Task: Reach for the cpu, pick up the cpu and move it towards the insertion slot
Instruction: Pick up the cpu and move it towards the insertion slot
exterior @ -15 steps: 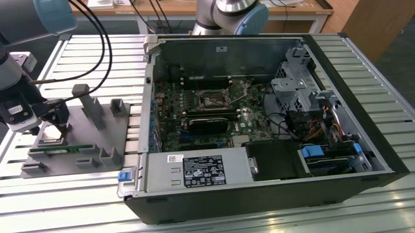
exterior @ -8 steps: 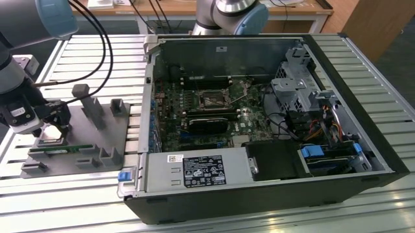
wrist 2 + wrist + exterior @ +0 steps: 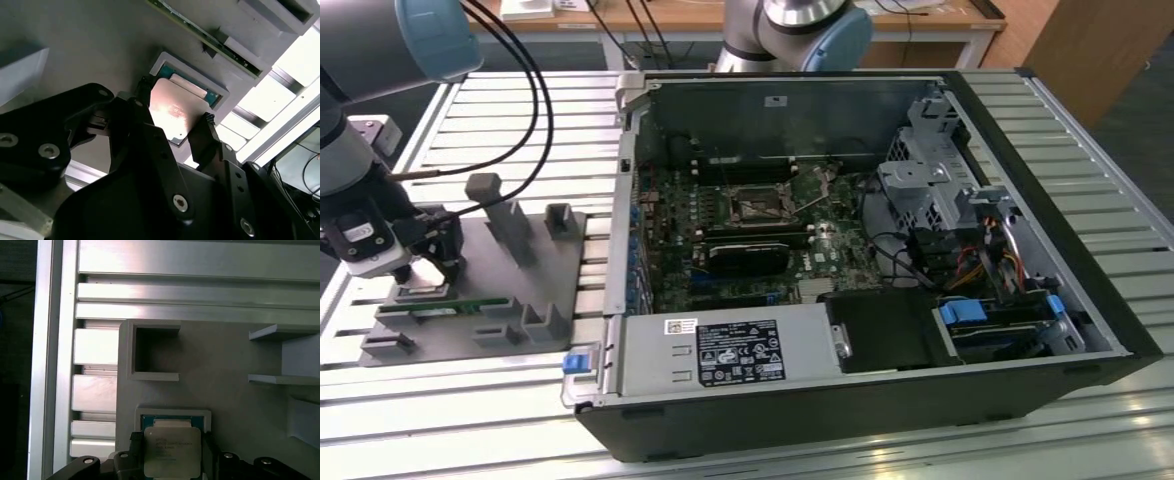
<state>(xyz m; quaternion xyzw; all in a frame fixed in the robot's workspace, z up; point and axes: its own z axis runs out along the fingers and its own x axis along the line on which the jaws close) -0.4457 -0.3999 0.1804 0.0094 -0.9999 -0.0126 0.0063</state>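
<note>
The cpu point(image 3: 176, 111), a flat silver square, sits between my gripper's point(image 3: 175, 107) black fingers point(image 3: 142, 102), which are closing on two opposite edges. It rests in its pale-rimmed nest point(image 3: 167, 62), whose teal floor shows beside it. In the first wrist view the cpu point(image 3: 172, 450) covers most of that nest point(image 3: 172, 413). In the exterior view my gripper point(image 3: 427, 275) stands over the left part of a grey fixture plate point(image 3: 520, 285). The insertion slot point(image 3: 758, 205), a dark square socket with a metal frame, lies inside the open computer case, near the exterior view's middle.
A thin green memory stick point(image 3: 447, 305) lies on the fixture beside the nest. Grey upright posts point(image 3: 500, 215) rise from the plate. The case wall point(image 3: 630, 200) stands between fixture and motherboard. A black heatsink block point(image 3: 747, 258) sits near the socket. Cables point(image 3: 520, 120) hang from the arm.
</note>
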